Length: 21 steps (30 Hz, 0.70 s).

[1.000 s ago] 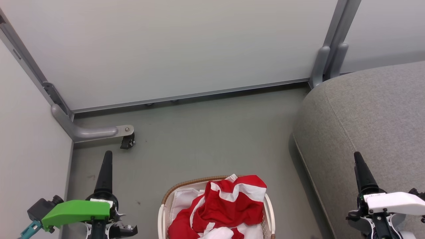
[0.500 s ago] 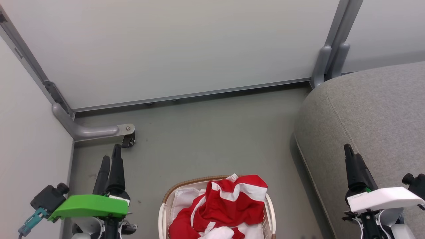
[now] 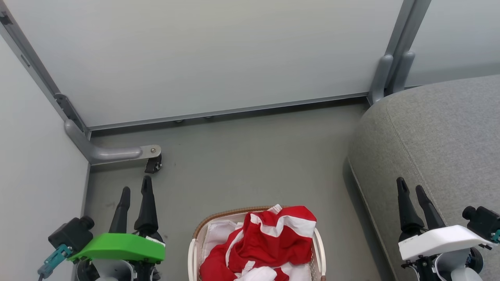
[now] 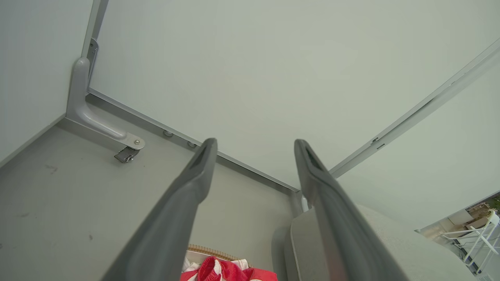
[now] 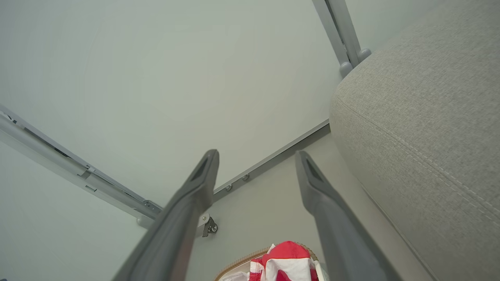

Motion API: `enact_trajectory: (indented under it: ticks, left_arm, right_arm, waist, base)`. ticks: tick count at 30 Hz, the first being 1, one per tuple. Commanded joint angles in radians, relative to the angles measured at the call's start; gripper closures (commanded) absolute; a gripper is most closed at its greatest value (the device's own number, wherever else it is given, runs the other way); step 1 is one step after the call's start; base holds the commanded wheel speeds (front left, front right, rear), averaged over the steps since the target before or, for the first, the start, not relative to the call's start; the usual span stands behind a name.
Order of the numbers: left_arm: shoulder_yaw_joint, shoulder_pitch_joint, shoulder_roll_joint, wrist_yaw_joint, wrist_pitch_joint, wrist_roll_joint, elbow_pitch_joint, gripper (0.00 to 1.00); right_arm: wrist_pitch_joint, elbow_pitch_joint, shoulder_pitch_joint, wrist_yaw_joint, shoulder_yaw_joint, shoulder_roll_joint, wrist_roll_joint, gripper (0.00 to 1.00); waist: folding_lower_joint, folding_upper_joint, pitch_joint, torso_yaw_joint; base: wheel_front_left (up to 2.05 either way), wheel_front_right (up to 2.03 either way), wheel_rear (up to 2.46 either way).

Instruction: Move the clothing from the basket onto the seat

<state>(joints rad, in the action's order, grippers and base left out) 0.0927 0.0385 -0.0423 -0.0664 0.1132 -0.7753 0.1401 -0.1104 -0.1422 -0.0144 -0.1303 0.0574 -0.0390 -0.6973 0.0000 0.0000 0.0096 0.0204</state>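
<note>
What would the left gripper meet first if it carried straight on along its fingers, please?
Probably the white wall panel, just above its bottom rail: the left gripper aims over the floor, with the basket off to one side. Depth is hard to judge.

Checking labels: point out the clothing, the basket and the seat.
clothing (image 3: 269,242), head view, red fabric at the heap's middle.
basket (image 3: 223,214), head view, brown woven rim, far side.
seat (image 3: 449,136), head view, bare grey upholstery on top.
</note>
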Motion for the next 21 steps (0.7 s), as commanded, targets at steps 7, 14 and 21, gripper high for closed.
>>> enact_trajectory:
  ticks: [7,14,21]
  left_arm:
    - [0.016,-0.011,-0.007,0.001,0.025,0.104,0.023,0.0]
    - [0.032,-0.016,-0.008,0.007,0.047,0.181,0.039,0.0]
    - [0.037,-0.021,-0.008,0.011,0.064,0.234,0.056,0.0]
  right_arm:
    - [-0.029,-0.005,0.005,0.0,-0.006,-0.008,0.1,0.0]
    - [-0.05,-0.007,0.013,0.0,-0.012,-0.009,0.189,0.0]
    - [-0.067,-0.006,0.017,0.0,-0.019,-0.01,0.265,0.0]
  waist:
    - [0.0,0.0,-0.001,0.005]
    - [0.0,0.0,0.001,0.009]
    - [0.0,0.0,0.004,0.014]
  base:
    - [0.0,0.0,0.0]
    - [0.0,0.0,0.0]
    - [0.0,0.0,0.0]
